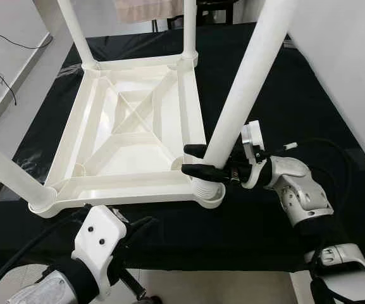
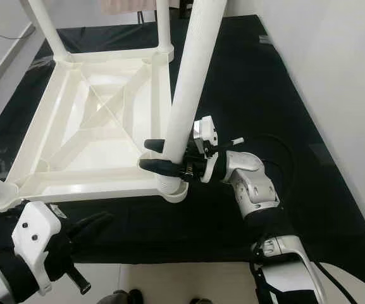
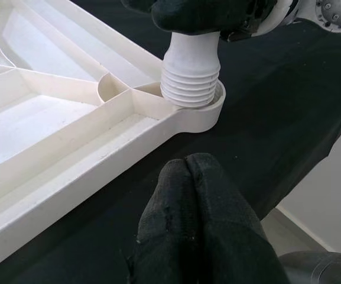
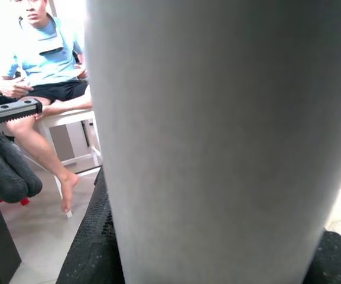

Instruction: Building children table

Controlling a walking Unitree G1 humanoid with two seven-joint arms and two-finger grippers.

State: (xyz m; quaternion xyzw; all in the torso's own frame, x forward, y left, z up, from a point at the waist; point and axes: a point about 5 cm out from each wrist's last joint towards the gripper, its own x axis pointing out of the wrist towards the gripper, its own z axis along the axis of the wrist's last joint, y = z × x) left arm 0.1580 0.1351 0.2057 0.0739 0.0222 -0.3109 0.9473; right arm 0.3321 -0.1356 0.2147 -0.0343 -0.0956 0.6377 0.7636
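A: where's the table sitting?

B: white tabletop [image 1: 128, 136] is lying upside down on the black cloth [image 1: 264, 88], ribbed underside facing up; legs are standing in the two far corners and the near-left corner [image 1: 8, 171]; fourth leg [image 1: 242, 95] is standing in the near-right corner socket [image 3: 203, 115], leaning slightly; its threaded end [image 3: 189, 86] is showing above the socket rim

A: right side?

B: right gripper [image 1: 198, 160] is clamped on that leg just above the thread, one black finger on each side; wrist cam is looking straight at the leg, with a person sitting on a stool [image 4: 46, 65] behind

A: left?

B: left gripper [image 3: 201, 219] is hovering just off the near edge of the tabletop, fingers pressed together, holding nothing, not touching the table
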